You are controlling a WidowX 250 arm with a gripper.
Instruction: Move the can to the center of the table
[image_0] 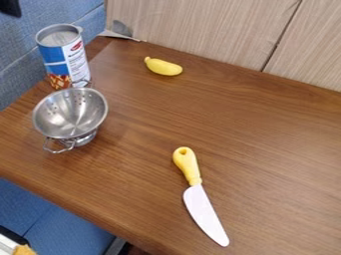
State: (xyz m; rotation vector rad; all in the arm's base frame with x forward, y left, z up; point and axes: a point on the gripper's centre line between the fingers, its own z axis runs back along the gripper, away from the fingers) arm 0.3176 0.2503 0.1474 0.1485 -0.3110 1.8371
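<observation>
We see the can (64, 59) just behind the colander (71, 115), the claw (10, 7) well beyond the colander; we can't tell if it's open, closed or gripping

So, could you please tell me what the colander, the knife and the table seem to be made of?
The colander looks like polished metal, probably stainless steel, given its silvery shine. The knife looks like smooth plastic, with a yellow handle and a pale, thick-looking blade. The table has a brown wood grain, though it could be real wood or laminate.
</observation>
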